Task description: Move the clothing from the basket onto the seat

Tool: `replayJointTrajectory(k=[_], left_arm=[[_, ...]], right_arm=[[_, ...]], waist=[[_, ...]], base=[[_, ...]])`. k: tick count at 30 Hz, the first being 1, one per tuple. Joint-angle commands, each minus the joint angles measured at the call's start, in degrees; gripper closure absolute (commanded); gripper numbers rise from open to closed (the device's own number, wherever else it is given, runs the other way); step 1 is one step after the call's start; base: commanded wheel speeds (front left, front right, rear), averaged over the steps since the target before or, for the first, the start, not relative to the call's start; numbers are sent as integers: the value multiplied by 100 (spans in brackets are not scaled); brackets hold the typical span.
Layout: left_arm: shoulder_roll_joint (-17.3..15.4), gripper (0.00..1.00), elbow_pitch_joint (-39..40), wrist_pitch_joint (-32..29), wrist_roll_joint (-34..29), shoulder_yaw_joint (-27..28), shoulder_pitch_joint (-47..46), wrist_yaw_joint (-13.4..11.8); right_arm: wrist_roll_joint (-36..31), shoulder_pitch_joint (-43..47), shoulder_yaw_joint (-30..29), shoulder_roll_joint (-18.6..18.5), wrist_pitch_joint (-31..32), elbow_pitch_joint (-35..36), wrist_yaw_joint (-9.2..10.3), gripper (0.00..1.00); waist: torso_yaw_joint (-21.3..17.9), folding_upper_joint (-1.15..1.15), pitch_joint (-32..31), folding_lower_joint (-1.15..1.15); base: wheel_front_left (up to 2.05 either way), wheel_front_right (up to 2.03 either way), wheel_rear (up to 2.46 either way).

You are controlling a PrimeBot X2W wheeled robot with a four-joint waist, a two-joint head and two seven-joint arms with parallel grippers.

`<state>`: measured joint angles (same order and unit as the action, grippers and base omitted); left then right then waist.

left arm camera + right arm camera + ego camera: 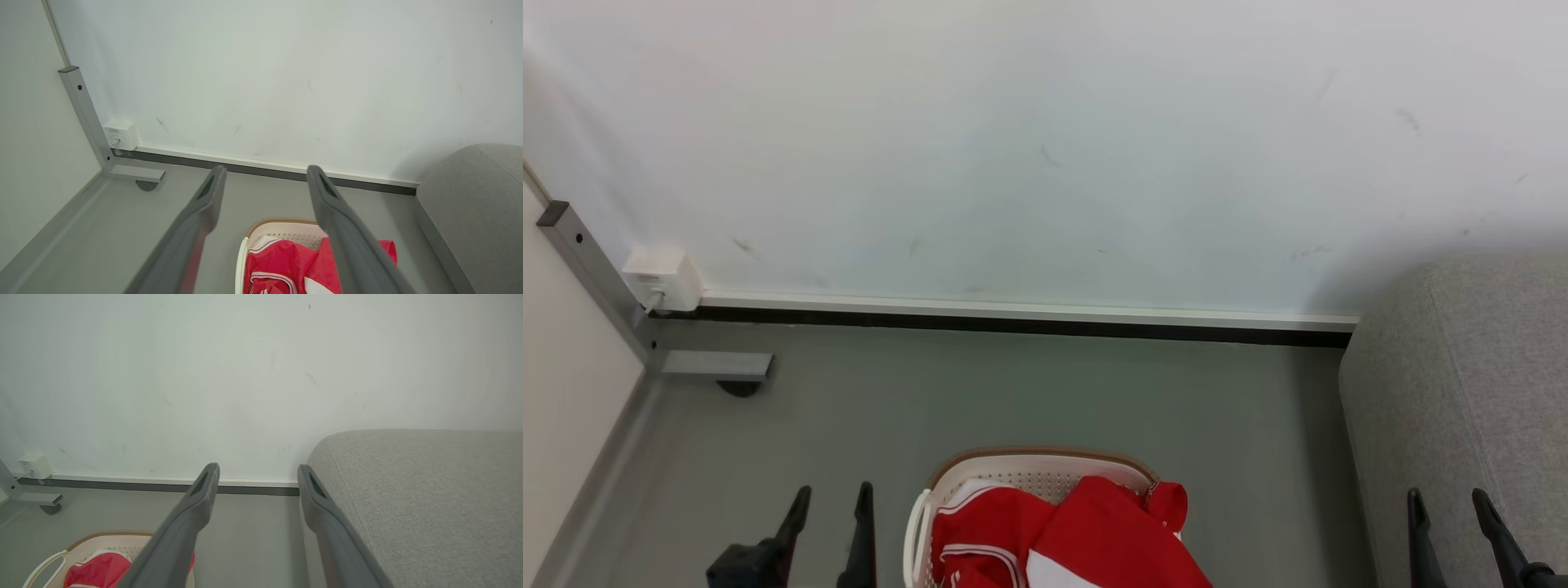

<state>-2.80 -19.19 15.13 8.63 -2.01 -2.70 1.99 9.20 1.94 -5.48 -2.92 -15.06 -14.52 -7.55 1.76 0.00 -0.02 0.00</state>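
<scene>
Your left tool (835, 490) and right tool (1447, 494) are gaping empty; the clothing (1078, 531) is lying bunched in the basket (1029, 452) between them, looking light and limp, so you're best pinching a raised fold

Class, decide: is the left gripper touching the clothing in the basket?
Apart. The head view shows grey floor between the left gripper and the clothing in the basket.

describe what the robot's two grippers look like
The left gripper and right gripper look alike: each has two long, slim fingers of dark matte grey, wide at the base and tapering to narrow tips. Each tip's inner face carries a darker recessed slot. I see no cables or markings.
</scene>
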Motion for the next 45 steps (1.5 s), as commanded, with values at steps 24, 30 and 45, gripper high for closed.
replayJointTrajectory(k=[24, 30, 45], left_arm=[[-19, 0, -887, 3, -8, -949, -2078, 252], [-22, 0, -1858, -202, 308, -1478, -3137, 178], [-25, 0, -3797, -984, 486, -2051, -4670, 152]], right_arm=[[-82, -1287, 111, -51, -8, 667, 12, 0], [-98, -1739, 256, -36, -8, 757, 12, 0], [-90, -2315, 470, 4, -8, 976, 12, 0]], waist=[[-700, 0, 2169, 0], [-950, 0, 2838, 0], [-1328, 0, 4021, 0]], base=[[0, 0, 0], [0, 0, 0], [0, 0, 0]])
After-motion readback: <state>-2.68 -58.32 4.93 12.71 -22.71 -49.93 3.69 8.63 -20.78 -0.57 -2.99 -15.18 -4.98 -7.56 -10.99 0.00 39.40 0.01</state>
